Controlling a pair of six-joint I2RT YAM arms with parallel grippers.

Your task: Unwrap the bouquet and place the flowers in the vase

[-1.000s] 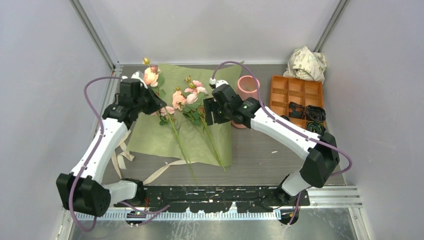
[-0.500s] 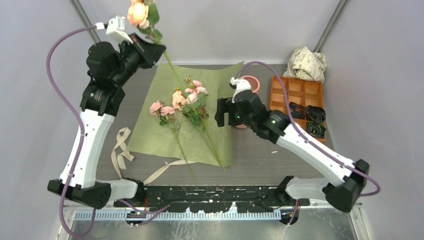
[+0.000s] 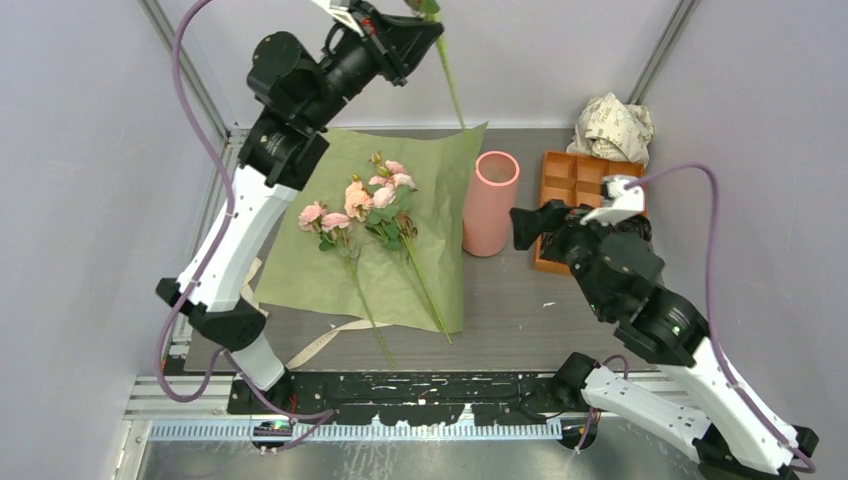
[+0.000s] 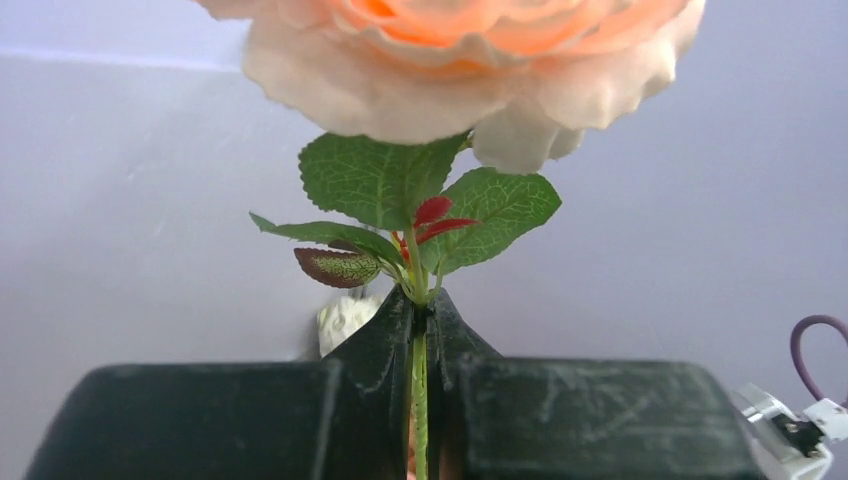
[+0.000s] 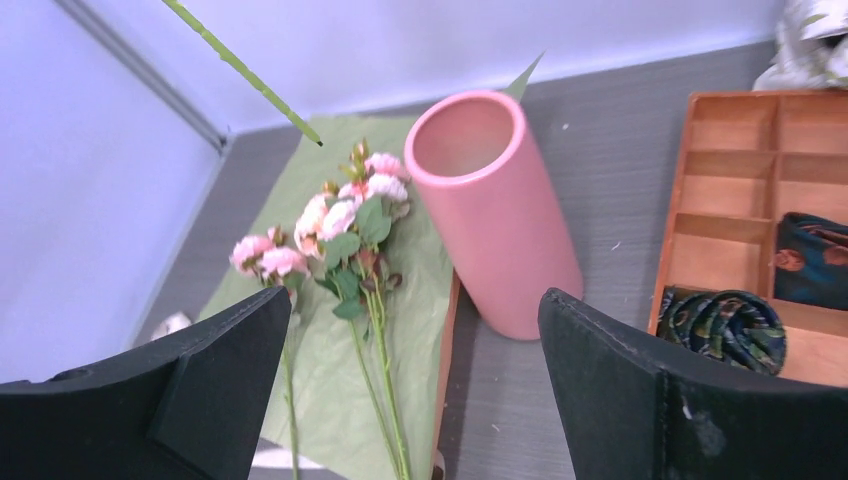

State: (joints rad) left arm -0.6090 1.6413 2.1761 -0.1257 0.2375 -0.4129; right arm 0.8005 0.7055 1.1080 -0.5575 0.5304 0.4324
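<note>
My left gripper (image 3: 418, 22) is raised high at the back, shut on the green stem (image 4: 419, 400) of one peach rose (image 4: 450, 50). The stem's lower end (image 3: 455, 95) hangs above and left of the vase (image 3: 490, 202), a tall salmon-pink cylinder standing upright. The bouquet's paper (image 3: 400, 270) lies unfolded, green side up, with the other flowers (image 3: 375, 197) on it. My right gripper (image 3: 522, 228) stands open just right of the vase, nothing between its fingers. In the right wrist view the vase (image 5: 495, 210), flowers (image 5: 340, 215) and hanging stem (image 5: 245, 72) show beyond the open gripper (image 5: 415, 300).
An orange compartment tray (image 3: 590, 170) with dark items (image 5: 730, 325) sits right of the vase. Crumpled white printed paper (image 3: 612, 125) lies at the back right. Beige ribbon (image 3: 245, 300) trails off the paper's left and front edges. Grey walls enclose the table.
The left arm has lifted the rose high and swung it right, toward the vase. The right gripper has drawn back from the vase to the right and opened wide.
</note>
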